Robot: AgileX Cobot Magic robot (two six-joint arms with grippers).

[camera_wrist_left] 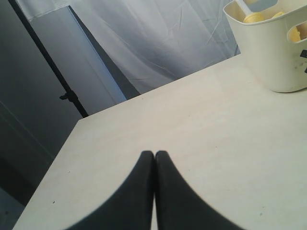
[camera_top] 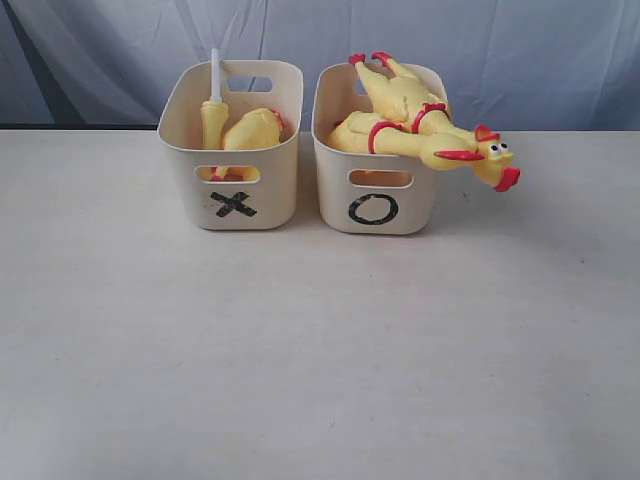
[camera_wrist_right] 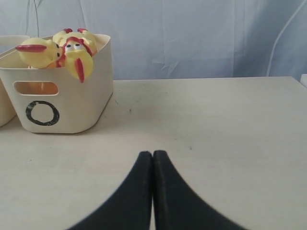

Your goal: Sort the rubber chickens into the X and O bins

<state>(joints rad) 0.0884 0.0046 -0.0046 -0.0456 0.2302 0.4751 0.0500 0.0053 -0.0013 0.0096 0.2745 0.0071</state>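
Since the rubber chickens (camera_top: pixel 405 100) all lie in the X bin (camera_top: pixel 270 195), left, and O bin (camera_top: pixel 420 205), right, sorting looks done; left gripper (camera_wrist_left: pixel 154 154) and right gripper (camera_wrist_right: pixel 152 153) sit closed, empty; nothing left to pick.

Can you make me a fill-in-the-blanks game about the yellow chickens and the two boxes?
1. In the exterior view, the X bin sits to the ____ of the O bin.
2. The chicken's head hangs over the rim of the bin marked ____.
3. The leg-shaped piece with the white stick stands in the bin marked ____.
4. The left fingers and the right fingers are not open but ____.

Missing words: left; O; X; shut.
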